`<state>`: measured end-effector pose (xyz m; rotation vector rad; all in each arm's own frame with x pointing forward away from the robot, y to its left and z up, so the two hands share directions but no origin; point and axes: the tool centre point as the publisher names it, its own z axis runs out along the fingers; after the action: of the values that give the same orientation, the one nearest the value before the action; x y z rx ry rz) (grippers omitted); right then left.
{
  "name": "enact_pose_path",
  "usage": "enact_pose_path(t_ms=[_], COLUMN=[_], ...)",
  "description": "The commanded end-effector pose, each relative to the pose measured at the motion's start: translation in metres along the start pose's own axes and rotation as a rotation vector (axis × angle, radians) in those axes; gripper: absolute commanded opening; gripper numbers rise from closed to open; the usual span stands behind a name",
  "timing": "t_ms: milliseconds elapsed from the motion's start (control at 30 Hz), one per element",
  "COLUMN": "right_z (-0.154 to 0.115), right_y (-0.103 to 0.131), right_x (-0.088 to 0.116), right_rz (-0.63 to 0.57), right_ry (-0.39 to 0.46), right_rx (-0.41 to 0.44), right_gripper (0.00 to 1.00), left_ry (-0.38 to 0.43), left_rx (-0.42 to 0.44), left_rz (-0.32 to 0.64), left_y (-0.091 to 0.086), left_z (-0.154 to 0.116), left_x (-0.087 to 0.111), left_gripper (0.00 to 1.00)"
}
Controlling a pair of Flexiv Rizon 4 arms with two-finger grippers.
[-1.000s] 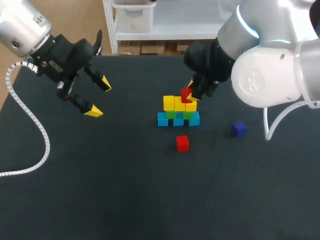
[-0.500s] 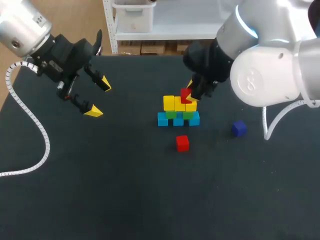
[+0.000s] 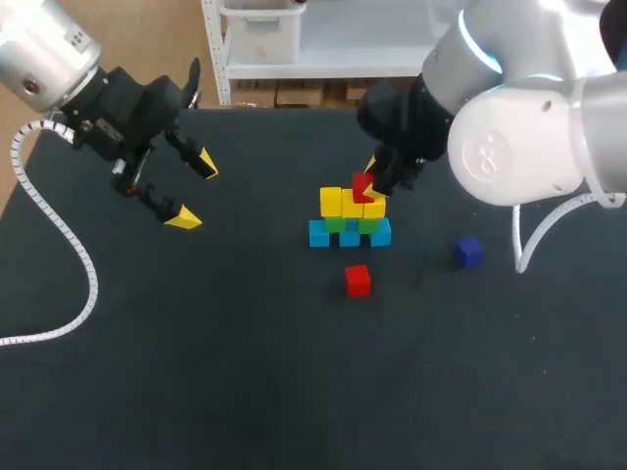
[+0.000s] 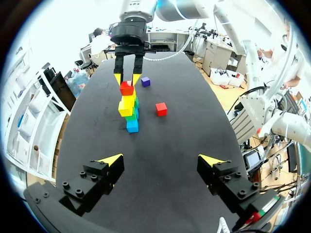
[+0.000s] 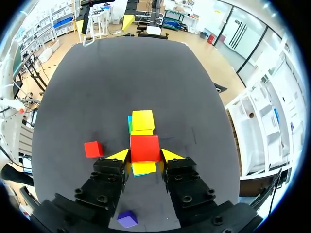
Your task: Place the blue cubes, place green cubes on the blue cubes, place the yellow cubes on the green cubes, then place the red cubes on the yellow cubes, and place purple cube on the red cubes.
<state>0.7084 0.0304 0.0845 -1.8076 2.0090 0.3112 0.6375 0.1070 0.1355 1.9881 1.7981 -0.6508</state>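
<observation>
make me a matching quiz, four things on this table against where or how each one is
1 top red cube
2 loose red cube
3 purple cube
4 left gripper

a open, empty, far from every cube
b between the right gripper fingers, above the yellow cubes
c lying alone toward the right arm side
d lying close by the blue cubes

Pairs: 1-b, 2-d, 3-c, 4-a

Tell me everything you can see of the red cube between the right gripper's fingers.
The red cube is a plain block of one colour with square faces and a matte look, sitting level. The right gripper is shut on it, one yellow tip against each of two opposite sides. It is the highest block, directly over the yellow cubes; whether it already rests on them cannot be told. Nothing lies on it.
</observation>
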Motion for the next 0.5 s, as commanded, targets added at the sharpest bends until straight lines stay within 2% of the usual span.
enact_pose_path(t_ms=[33, 333, 433, 500], right_z=[0.0008, 0.0015, 0.0020, 0.0025], right_y=[-0.0020, -0.0030, -0.0033, -0.0036], right_x=[0.0000, 0.0007, 0.0010, 0.0014], right_rz=[0.000, 0.002, 0.003, 0.003], right_ry=[-0.002, -0.003, -0.003, -0.003], right_rx=[-0.005, -0.006, -0.009, -0.010], right_gripper=[0.37, 0.38, 0.46, 0.47], left_ry=[0.000, 0.000, 0.000, 0.000], left_rx=[0.003, 0.003, 0.003, 0.003], left_rz=[0.002, 0.002, 0.002, 0.002], left_y=[0.0016, 0.0016, 0.0016, 0.0016], left_z=[-0.0002, -0.0002, -0.0002, -0.0002], left_x=[0.0004, 0.0004, 0.0004, 0.0004], left_gripper=[1.00, 1.00, 1.00, 1.00])
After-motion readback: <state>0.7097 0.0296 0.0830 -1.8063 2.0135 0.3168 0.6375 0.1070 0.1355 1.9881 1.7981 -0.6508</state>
